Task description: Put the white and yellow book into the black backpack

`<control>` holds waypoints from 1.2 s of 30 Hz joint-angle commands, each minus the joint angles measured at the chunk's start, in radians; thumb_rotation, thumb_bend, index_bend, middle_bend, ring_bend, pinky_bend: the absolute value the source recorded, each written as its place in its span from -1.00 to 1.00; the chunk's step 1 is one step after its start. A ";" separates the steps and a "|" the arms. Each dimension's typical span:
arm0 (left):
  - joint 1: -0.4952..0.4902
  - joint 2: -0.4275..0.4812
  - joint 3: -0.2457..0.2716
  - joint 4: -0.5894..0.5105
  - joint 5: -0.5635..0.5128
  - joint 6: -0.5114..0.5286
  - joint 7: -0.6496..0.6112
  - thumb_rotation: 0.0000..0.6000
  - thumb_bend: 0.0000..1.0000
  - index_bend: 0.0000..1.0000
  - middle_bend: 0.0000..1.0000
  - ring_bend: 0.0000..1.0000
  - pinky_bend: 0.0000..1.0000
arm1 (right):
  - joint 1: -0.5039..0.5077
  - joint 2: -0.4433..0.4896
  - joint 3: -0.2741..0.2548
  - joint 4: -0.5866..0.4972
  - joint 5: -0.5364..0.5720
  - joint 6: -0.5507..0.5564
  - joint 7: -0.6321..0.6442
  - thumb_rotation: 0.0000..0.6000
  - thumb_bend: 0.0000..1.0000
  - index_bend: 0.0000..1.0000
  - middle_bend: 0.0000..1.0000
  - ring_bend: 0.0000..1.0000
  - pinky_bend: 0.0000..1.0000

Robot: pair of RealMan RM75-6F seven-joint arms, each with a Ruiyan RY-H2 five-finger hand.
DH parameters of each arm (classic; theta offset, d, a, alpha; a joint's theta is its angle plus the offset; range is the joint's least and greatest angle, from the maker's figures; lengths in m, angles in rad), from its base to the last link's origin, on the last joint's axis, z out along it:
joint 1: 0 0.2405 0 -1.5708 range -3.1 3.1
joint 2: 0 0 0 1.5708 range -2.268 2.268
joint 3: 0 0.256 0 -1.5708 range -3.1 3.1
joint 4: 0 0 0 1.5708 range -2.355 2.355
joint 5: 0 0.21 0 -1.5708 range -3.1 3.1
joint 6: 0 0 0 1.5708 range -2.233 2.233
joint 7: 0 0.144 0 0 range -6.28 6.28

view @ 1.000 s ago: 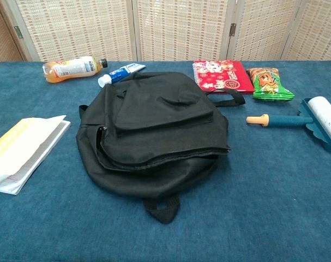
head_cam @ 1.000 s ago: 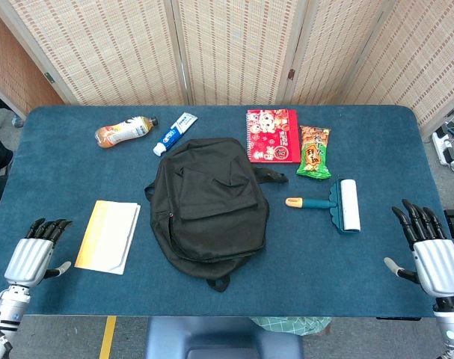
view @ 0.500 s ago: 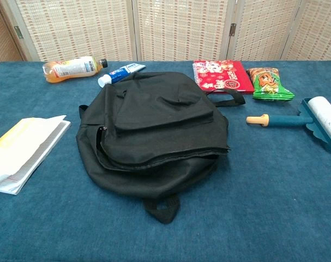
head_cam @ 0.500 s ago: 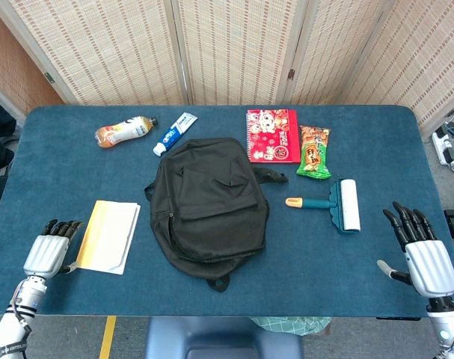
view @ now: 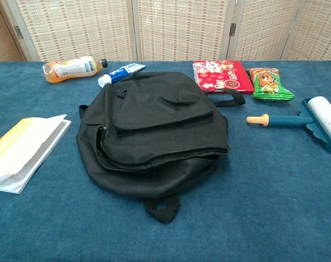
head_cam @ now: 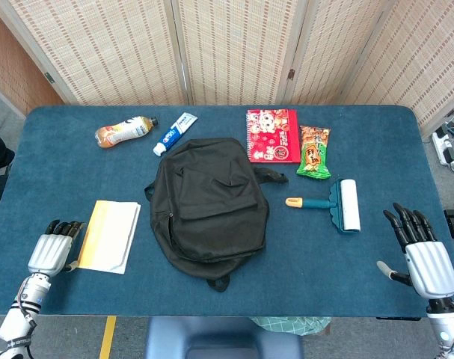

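Nearest, the left hand (head_cam: 53, 254) rests on the desk (head_cam: 346, 269) with fingers extended, holding nothing, its fingertips right at the outer edge of the white and yellow book (head_cam: 110, 235). The right hand (head_cam: 423, 258) hovers spread and empty at the far right. The book lies flat, just left of the black backpack (head_cam: 209, 204), whose opening looks unzipped. A good pickup likely means sliding fingers under the book's near edge, then opening the bag before inserting it.
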 commanded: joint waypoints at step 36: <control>-0.048 -0.099 0.118 0.397 0.328 0.251 -0.317 1.00 -0.58 -0.53 -0.57 -0.58 -0.66 | 0.001 0.007 -0.005 -0.014 -0.018 0.004 0.011 1.00 -0.73 -1.00 -0.97 -0.88 -0.88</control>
